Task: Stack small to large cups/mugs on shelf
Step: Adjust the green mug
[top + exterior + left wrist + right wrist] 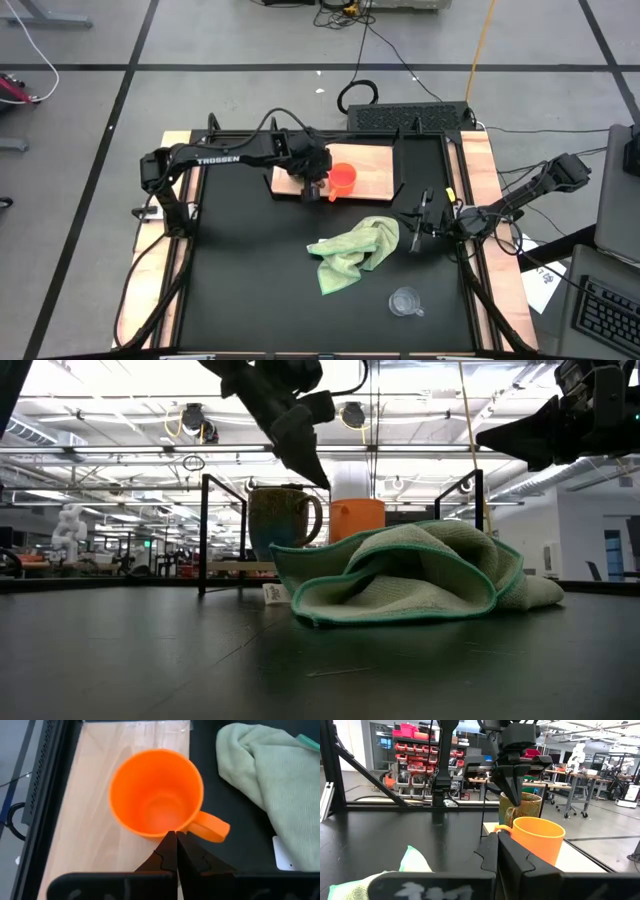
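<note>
Two of three cups sit on the shelf: brown mug at its left part, orange cup just beside it, upright, handle toward the table front near the shelf edge. Clear glass cup is well apart, down on the black tabletop past the green cloth. Step in hand, my guess: orange cup looks just set down, glass one not yet fetched.

My left gripper hangs above the orange cup's handle side, fingers pressed together, gripping nothing, tips clear of the rim. Left arm reaches across the shelf's left half, wrist tipped down.

My right gripper waits at the table's right edge beside the cloth, fingers closed together and empty, pointing toward the shelf.

Next move likely calls for going to the glass cup, spreading fingers over its rim; clear wall is thin and slick, so a gentle pinch. The cloth lies between it and the shelf, so carry high over it.
</note>
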You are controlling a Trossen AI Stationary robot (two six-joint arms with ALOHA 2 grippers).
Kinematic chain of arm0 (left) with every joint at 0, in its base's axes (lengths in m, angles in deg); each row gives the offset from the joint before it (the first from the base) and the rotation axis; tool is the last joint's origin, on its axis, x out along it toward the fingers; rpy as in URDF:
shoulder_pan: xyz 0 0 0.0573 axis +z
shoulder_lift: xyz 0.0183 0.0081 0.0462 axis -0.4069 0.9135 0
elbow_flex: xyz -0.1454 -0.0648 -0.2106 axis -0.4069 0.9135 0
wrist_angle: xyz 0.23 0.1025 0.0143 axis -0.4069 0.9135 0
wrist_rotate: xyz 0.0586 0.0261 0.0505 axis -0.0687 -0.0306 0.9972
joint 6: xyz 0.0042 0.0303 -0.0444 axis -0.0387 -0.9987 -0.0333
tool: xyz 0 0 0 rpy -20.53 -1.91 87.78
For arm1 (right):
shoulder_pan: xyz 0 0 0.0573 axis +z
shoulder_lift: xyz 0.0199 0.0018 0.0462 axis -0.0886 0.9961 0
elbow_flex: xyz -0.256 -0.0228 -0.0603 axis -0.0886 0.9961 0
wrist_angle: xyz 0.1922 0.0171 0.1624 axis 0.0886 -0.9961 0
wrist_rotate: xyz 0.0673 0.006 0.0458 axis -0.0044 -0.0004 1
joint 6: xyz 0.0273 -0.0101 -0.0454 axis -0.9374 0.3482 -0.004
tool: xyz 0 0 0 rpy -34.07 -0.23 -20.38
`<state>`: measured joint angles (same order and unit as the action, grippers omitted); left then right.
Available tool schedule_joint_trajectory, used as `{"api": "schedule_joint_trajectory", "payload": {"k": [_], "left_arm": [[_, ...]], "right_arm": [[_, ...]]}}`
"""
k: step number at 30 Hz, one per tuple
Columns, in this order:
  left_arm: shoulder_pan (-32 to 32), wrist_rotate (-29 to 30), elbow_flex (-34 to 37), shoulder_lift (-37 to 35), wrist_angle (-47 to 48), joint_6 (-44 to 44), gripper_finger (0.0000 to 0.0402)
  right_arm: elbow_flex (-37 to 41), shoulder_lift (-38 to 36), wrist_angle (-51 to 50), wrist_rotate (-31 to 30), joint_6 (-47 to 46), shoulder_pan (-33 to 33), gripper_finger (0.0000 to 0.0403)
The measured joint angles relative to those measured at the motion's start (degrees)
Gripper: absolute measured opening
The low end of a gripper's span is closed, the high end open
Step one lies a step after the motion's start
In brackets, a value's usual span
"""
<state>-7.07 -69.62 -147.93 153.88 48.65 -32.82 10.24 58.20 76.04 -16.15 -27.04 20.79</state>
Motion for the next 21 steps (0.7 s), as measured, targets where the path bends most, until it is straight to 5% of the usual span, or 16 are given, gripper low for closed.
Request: {"api": "schedule_joint_trajectory", "payload": {"k": [21], "left_arm": [[1.85, -4.57, 0.0, 0.44, 2.23, -0.61, 0.0]], "right_arm": [[0.0, 0.02, 0.12, 2.95, -0.04, 0.0, 0.0]]}}
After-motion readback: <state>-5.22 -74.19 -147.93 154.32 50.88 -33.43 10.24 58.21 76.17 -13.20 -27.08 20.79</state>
